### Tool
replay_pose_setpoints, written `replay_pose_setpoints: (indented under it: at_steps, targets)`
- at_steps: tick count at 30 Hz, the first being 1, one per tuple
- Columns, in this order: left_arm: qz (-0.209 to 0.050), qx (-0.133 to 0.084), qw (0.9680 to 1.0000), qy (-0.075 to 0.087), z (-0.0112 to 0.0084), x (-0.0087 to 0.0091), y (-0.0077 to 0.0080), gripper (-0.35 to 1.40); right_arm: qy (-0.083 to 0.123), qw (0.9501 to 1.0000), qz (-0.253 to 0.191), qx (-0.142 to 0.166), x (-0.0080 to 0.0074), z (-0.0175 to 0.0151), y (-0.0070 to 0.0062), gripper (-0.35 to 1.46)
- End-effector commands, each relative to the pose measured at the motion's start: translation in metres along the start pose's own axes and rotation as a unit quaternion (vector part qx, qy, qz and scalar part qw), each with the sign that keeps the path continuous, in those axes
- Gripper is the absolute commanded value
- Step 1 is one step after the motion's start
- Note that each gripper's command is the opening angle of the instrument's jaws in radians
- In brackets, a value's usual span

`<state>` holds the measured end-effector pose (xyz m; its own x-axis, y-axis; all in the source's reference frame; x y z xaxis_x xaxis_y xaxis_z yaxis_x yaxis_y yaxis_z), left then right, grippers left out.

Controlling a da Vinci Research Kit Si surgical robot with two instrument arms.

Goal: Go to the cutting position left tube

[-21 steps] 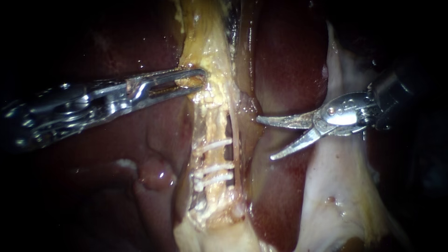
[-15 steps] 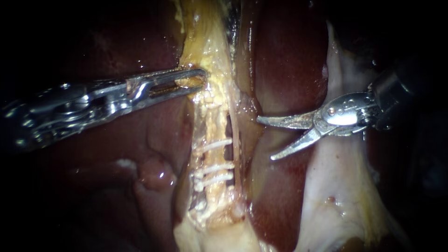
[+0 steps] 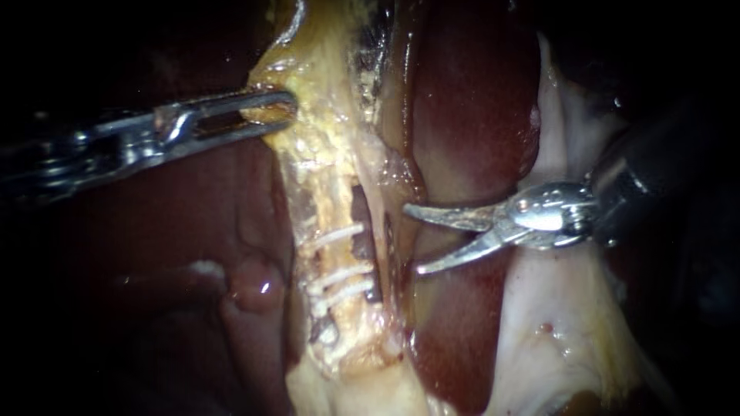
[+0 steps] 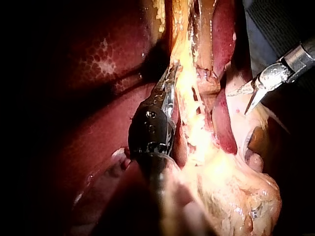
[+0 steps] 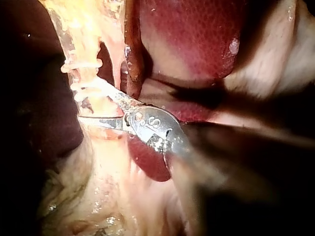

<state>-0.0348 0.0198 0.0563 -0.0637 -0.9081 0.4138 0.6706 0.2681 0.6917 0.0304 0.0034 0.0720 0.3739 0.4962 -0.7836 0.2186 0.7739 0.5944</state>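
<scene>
The left tube [image 3: 324, 200] is a yellowish strand with three white clips [image 3: 333, 271] across it. A dark slit [image 3: 361, 223] parts it from a thinner strand on its right. My left instrument [image 3: 270, 112] is shut on the yellow tissue [image 3: 308, 85] above the clips and holds it stretched to the left. My right instrument [image 3: 412, 239] has curved blades and stands open just right of the strands, level with the clips and apart from them. In the right wrist view the open blades [image 5: 93, 103] lie close beside the clips [image 5: 83, 78]. The left wrist view shows the left jaws [image 4: 168, 81] clamped on the yellow tissue.
Dark red liver [image 3: 470, 100] lies behind and to both sides of the strands. A pale fold of tissue [image 3: 555, 308] sits under the right instrument's shaft. Yellow-white fatty tissue [image 3: 347, 385] bunches below the clips.
My left instrument has pulled the yellow tissue up and to the left, slanting the strand. My right instrument has moved left and slightly down, closer to the clipped tube, its blades still open.
</scene>
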Motion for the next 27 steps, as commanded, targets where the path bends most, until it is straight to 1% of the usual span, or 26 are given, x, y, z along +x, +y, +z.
replay_pose_setpoints:
  at_steps: [1, 3, 5, 7, 9, 11, 15, 17, 20, 22, 24, 27]
  targets:
    - [0.002, 0.000, 1.0000, -0.001, -0.0002, -0.0001, -0.0002, -0.35, -0.006, 1.0000, 0.006, 0.004, -0.0002, 0.0004, 0.0001, 1.43]
    - [0.002, -0.001, 1.0000, -0.002, -0.0005, 0.0000, -0.0006, -0.35, -0.015, 0.9997, 0.021, 0.007, -0.0005, 0.0010, 0.0003, 1.43]
    - [0.004, -0.002, 1.0000, -0.003, -0.0007, 0.0000, -0.0008, -0.35, -0.021, 0.9991, 0.035, 0.012, -0.0009, 0.0017, 0.0006, 1.43]
    - [0.004, -0.002, 1.0000, -0.004, -0.0008, 0.0000, -0.0011, -0.35, -0.022, 0.9986, 0.045, 0.016, -0.0013, 0.0024, 0.0009, 1.43]
    - [0.004, -0.003, 1.0000, -0.004, -0.0009, 0.0000, -0.0012, -0.35, -0.030, 0.9976, 0.059, 0.019, -0.0017, 0.0033, 0.0013, 1.43]
    - [0.004, -0.003, 1.0000, -0.004, -0.0010, 0.0001, -0.0013, -0.35, -0.042, 0.9966, 0.067, 0.024, -0.0022, 0.0042, 0.0018, 1.43]
    - [0.004, -0.004, 1.0000, -0.004, -0.0012, 0.0001, -0.0017, -0.35, -0.057, 0.9943, 0.083, 0.034, -0.0028, 0.0053, 0.0027, 1.43]
    - [0.003, -0.006, 1.0000, -0.005, -0.0012, 0.0001, -0.0018, -0.35, -0.063, 0.9935, 0.088, 0.034, -0.0029, 0.0055, 0.0032, 1.43]
    - [0.003, -0.004, 1.0000, -0.006, -0.0014, 0.0002, -0.0021, -0.35, -0.064, 0.9931, 0.092, 0.034, -0.0030, 0.0057, 0.0039, 1.41]
    - [0.003, -0.005, 1.0000, -0.006, -0.0014, 0.0002, -0.0021, -0.35, -0.071, 0.9926, 0.093, 0.032, -0.0031, 0.0058, 0.0044, 1.41]
    - [0.003, -0.005, 1.0000, -0.006, -0.0014, 0.0002, -0.0022, -0.35, -0.074, 0.9924, 0.093, 0.031, -0.0033, 0.0059, 0.0048, 1.41]
    - [0.003, -0.005, 1.0000, -0.006, -0.0014, 0.0002, -0.0022, -0.35, -0.074, 0.9921, 0.096, 0.030, -0.0033, 0.0060, 0.0052, 1.41]
